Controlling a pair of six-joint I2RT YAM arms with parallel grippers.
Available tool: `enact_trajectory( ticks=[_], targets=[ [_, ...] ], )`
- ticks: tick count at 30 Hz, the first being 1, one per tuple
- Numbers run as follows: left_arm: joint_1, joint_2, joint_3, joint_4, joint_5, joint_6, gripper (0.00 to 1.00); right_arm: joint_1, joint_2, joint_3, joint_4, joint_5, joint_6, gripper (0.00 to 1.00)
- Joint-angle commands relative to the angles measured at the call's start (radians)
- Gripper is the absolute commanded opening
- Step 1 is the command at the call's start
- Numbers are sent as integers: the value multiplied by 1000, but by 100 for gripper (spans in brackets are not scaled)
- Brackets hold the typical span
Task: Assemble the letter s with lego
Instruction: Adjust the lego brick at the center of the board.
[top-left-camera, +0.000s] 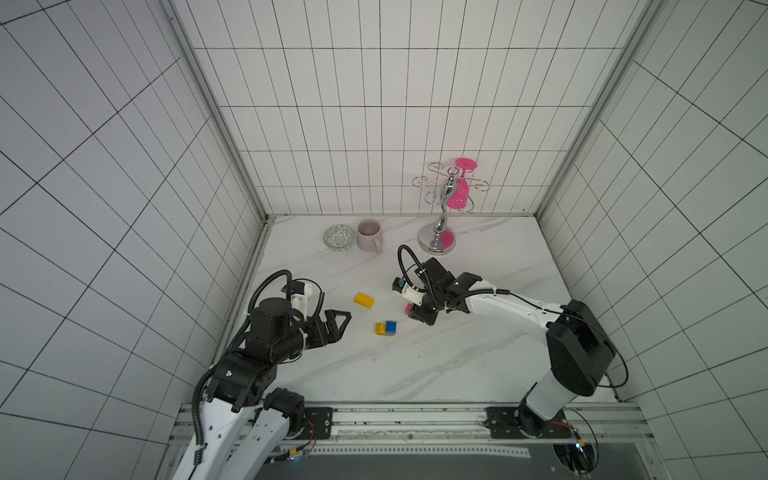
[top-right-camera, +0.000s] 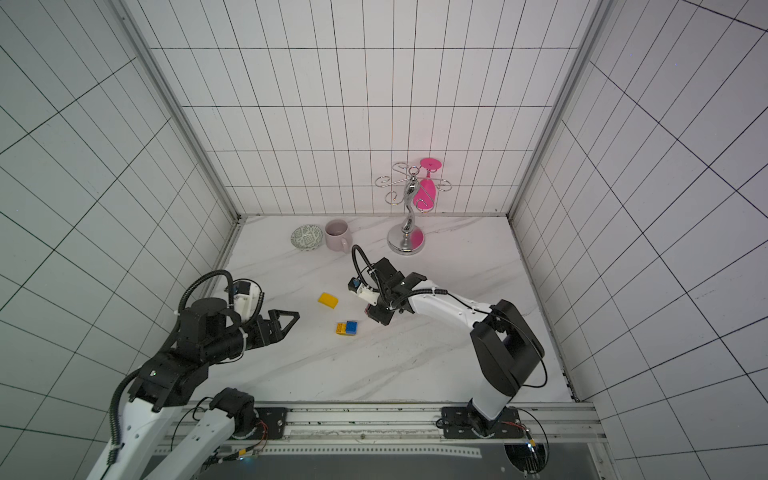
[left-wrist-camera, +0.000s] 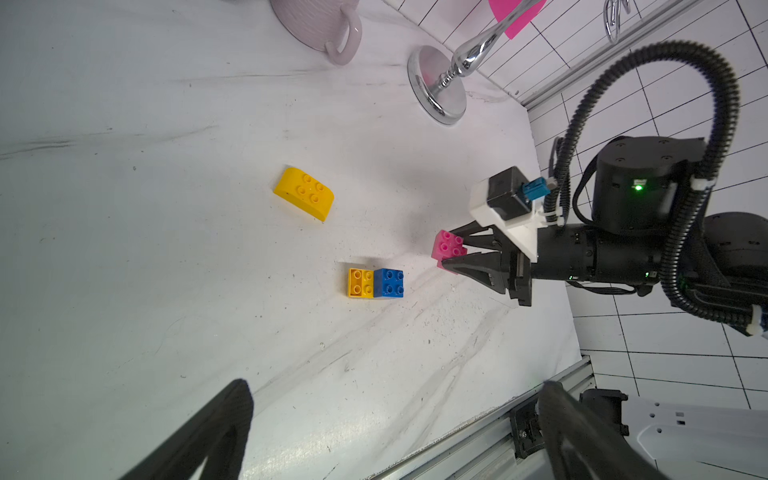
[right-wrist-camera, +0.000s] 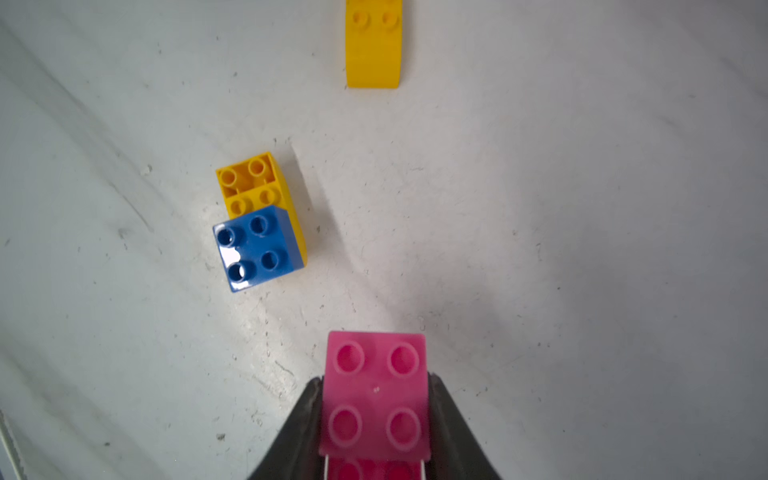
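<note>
Pink brick (right-wrist-camera: 376, 390) sits clamped in right jaws (left jaws gape).

Bright, even light, soft shadows — white glare on the blue brick (right-wrist-camera: 255, 245) ahead of the right gripper (right-wrist-camera: 375, 380), whose fingers (right-wrist-camera: 291, 436) blur.

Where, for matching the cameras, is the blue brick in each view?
In a top view: blue brick lower middle, on a yellow brick.
In a top view: blue brick, same spot.
Left wrist: blue brick mid-picture, apart from the pink brick.
Right wrist: blue brick beyond the pink brick.
Shared landmark: loose rounded yellow brick, in all four.
</note>
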Motion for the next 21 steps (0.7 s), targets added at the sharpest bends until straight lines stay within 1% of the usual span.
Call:
enact_trajectory(
  ticks=[1, 3, 7, 8, 15, 21],
  targets=[
    [6, 9, 21, 4, 9, 7, 99, 1, -47, -89, 253, -59, 137, 31],
    [6, 14, 21, 8, 12, 10, 99, -1, -80, -125, 335, -76, 185, 31],
    [6, 24, 22, 21, 24, 15, 99, -9, -130, -206, 545, -178, 274, 32],
    [6, 27, 22, 26, 28, 18, 99, -10, -134, -224, 582, -176, 283, 32],
    [6, 46, 24, 28, 30, 27, 98, -33, -71, -343, 768, -55, 314, 32],
    [6, 61, 24, 38, 34, 25, 98, -16, 1, -437, 965, 102, 385, 32]
  ],
)
